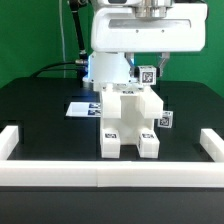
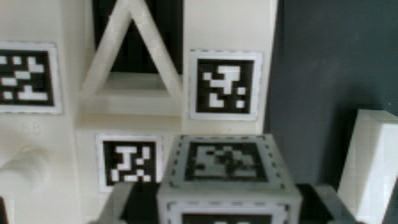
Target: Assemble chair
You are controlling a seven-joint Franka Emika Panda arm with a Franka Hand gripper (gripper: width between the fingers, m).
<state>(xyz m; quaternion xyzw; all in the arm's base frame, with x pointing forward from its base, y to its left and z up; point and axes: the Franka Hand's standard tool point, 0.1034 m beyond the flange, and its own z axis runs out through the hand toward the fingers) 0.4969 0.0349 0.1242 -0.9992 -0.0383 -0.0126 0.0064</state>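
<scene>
The partly built white chair (image 1: 130, 122) stands in the middle of the black table, with square tags on its faces. In the wrist view it fills the left and middle of the picture (image 2: 107, 100), showing slanted struts and several tags. My gripper (image 1: 147, 68) hangs just above the chair's back, on the exterior view's right. It is shut on a small white tagged block (image 2: 222, 165). The dark fingers (image 2: 128, 205) press against both of its sides. The block sits close against the chair's top; I cannot tell whether they touch.
The marker board (image 1: 82, 108) lies flat behind the chair on the exterior view's left. A small tagged white piece (image 1: 165, 118) shows at the chair's right side. A white rail (image 1: 20, 140) borders the table. A white upright part (image 2: 370, 165) shows in the wrist view.
</scene>
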